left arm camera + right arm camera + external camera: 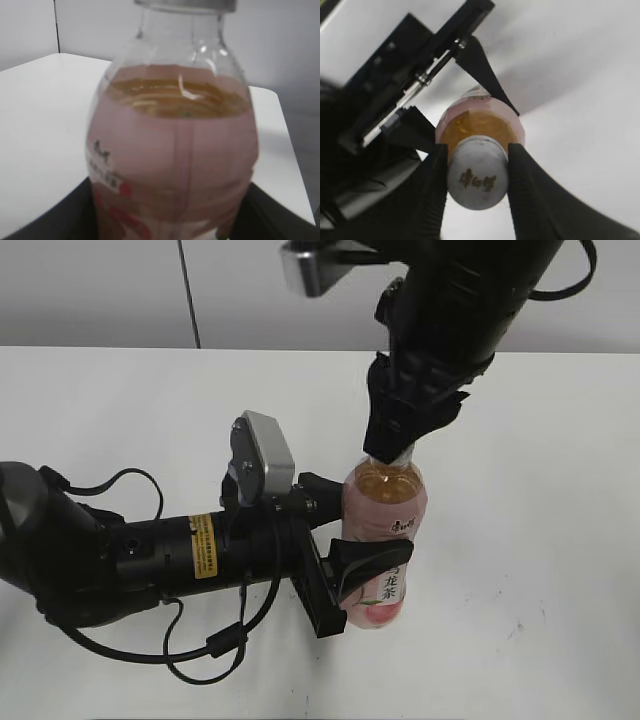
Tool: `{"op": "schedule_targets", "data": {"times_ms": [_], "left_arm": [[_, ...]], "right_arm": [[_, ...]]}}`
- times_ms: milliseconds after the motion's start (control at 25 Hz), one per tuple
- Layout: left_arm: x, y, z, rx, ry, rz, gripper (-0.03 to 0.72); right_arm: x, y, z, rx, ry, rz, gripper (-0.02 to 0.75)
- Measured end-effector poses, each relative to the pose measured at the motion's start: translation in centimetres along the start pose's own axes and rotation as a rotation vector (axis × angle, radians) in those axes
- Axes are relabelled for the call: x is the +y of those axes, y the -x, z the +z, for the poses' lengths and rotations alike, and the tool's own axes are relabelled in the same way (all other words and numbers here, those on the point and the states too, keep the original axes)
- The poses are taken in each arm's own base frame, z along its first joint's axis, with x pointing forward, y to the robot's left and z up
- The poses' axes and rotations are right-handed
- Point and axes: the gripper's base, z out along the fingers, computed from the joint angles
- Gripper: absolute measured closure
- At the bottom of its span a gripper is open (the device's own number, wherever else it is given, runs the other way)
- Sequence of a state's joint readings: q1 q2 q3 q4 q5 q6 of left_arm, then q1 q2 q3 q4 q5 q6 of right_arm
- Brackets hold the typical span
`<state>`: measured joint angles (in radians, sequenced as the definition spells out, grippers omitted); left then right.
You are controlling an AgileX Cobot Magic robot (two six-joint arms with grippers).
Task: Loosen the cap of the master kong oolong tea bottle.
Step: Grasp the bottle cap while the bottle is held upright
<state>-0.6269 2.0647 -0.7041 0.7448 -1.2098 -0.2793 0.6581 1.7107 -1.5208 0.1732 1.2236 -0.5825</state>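
Nearest the right wrist camera sits the cap [477,179], round and white with a small gold-brown logo on its top; the right claw [476,181] is narrowed onto it, one dark finger [434,190] pressed against its left side and the other against its right, so the cap is pinched between them. Below the cap spreads the shoulder of the master kong oolong tea bottle [479,126], amber tea showing through the clear plastic, ringed by the pink label edge.

From the exterior view, the bottle [386,540] stands upright on the white tabletop [540,570], roughly in the middle of the scene; its pink label carries a white panel with dark characters and a peach picture lower down. The left claw [345,550] comes in from the left, lying low and level over the tabletop, and holds the bottle's body; one finger shows behind the bottle's upper left side, the other wraps across the front of the label. The right claw [398,452] reaches down from above onto the neck, hiding most of the cap from this angle.

Seen by the left wrist camera, the bottle [172,165] fills the picture, blurred; the tea level sits just above the label top, and the cap's lower rim [185,5] touches the upper edge.
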Motion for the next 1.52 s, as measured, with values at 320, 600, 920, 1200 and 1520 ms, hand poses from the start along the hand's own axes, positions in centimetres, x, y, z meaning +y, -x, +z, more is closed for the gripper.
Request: {"op": "schedule_targets", "data": {"times_ms": [320,600,920,1200,1520], "left_arm": [[0.0,0.0,0.0,0.001,-0.004,0.003,0.283],[0.0,0.0,0.0,0.001,-0.004,0.003,0.283],[0.0,0.0,0.0,0.001,-0.004,0.002,0.283],[0.0,0.0,0.0,0.000,-0.004,0.002,0.283],[0.0,0.0,0.0,0.001,-0.004,0.002,0.283]], "right_arm": [[0.1,0.0,0.0,0.003,0.001,-0.656,0.464],[0.1,0.0,0.0,0.005,-0.001,-0.538,0.341],[0.1,1.0,-1.4,-0.065,-0.007,-0.156,0.119],[-0.5,3.1,-6.3,-0.237,-0.057,0.593,0.171],[-0.4,1.7,-3.6,-0.139,-0.035,0.837,0.204]]}}
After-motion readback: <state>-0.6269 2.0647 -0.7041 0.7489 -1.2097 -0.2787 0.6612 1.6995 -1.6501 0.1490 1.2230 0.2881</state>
